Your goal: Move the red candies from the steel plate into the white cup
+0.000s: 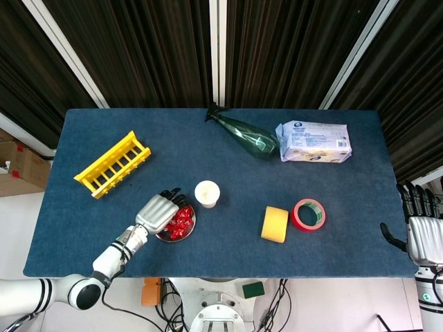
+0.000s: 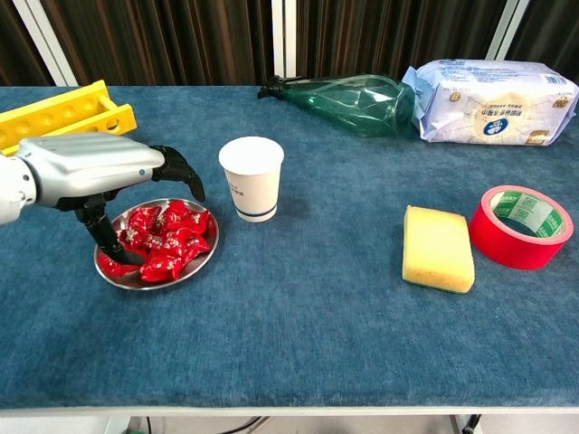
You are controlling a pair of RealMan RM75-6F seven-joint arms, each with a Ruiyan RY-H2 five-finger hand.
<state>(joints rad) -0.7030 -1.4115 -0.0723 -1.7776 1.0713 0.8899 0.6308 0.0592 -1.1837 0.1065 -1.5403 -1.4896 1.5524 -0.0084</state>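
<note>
Left hand (image 2: pixel 99 172), fingers spread and holding nothing, hovers over red candies (image 2: pixel 161 240); a shallow pinch could scatter them off steel plate (image 2: pixel 202 265).

Dark pleated curtains (image 1: pixel 138 48) fill the top of the frame, split by white frame bars (image 1: pixel 218 52). Blue cloth-covered table (image 1: pixel 332 207) sits mid-frame, pale floor (image 1: pixel 21 221) and cardboard boxes (image 1: pixel 21 166) at left edge.
</note>
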